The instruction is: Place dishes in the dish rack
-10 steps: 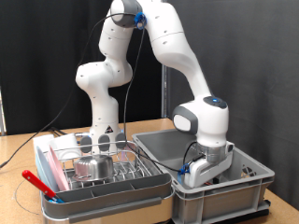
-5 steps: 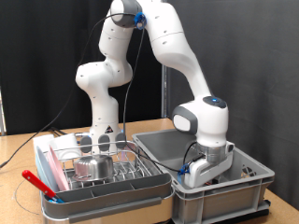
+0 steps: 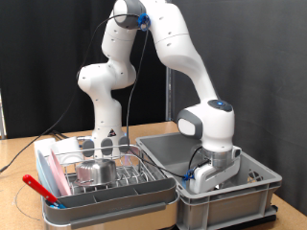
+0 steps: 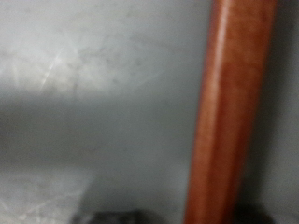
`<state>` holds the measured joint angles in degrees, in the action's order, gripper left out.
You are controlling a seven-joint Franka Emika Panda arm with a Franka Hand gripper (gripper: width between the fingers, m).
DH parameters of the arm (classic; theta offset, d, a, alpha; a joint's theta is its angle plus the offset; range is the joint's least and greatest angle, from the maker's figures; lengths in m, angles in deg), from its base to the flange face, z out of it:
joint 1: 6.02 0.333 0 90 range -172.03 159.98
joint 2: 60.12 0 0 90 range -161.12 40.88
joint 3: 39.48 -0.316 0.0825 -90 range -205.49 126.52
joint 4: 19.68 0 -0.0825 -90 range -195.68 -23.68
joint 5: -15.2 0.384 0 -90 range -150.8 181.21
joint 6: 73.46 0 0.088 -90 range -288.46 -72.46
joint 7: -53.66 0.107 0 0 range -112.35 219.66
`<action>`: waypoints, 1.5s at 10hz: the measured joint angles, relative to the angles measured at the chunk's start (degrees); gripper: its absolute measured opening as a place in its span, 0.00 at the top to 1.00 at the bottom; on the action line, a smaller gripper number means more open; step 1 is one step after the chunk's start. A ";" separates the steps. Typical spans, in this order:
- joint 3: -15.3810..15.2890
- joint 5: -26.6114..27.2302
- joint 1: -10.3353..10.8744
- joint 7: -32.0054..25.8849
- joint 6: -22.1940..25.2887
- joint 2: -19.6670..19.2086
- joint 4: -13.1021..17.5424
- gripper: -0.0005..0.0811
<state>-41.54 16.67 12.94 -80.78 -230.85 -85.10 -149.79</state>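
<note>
Robot gripper (image 3: 203, 178) lowered into a grey plastic bin (image 3: 251, 188), beside a partly loaded dish rack (image 3: 106, 175).

Nearest, the wrist view shows a blurred reddish-brown stick (image 4: 227, 112) close to the camera, its long axis running along the frame's height against the grey floor. Whether the jaws are open or closed cannot be told. In the rack stand a pink plate (image 3: 55, 175) on edge and a steel cup (image 3: 96, 171); a red utensil (image 3: 42, 189) leans out at its front-left corner. The stick is thin, so a poorly centred grip could let it slip or pivot.

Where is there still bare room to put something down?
The wooden table is bare at the exterior view's left, beside the dish rack. The rack is crowded: pink plate, steel cup. The gripper fills the grey bin.
</note>
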 joint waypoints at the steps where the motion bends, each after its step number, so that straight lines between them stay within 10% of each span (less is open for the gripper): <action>1: -0.11 0.40 -0.25 -0.03 0.00 -0.07 0.15 0.70; 2: -0.39 0.90 -0.54 -0.18 0.00 -0.08 0.21 0.90; 9: -10.69 16.18 -10.14 -14.22 2.06 7.00 -1.32 0.90; 15: -9.89 19.20 -13.34 -12.69 28.35 19.50 -1.19 0.90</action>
<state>-51.42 35.87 -0.39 -93.46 -202.50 -65.60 -150.98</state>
